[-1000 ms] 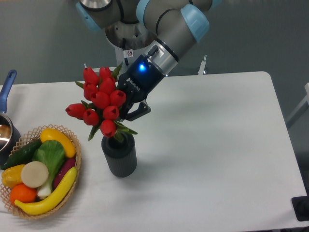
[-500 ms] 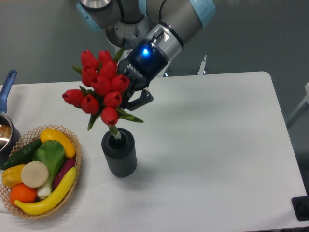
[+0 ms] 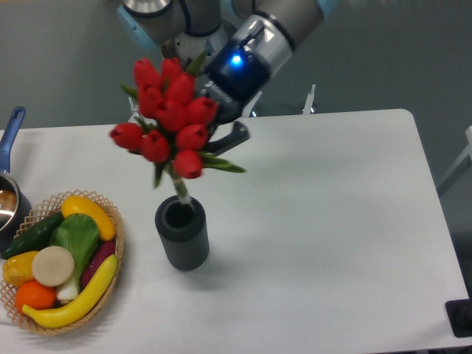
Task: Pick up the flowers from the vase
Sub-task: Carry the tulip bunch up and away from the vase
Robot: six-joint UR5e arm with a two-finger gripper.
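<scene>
Red tulip-bud flowers with green leaves hang above the small dark grey ribbed vase, stem tips just over its round open mouth. A woven basket of colourful fruit and vegetables sits left on the white counter, beside a blue-handled pot. The black gripper is clenched on the bunch from behind.

White table carried a wicker basket at near left, filled with a banana, orange, cucumber and other produce. A blue-handled pot sat at left edge.
</scene>
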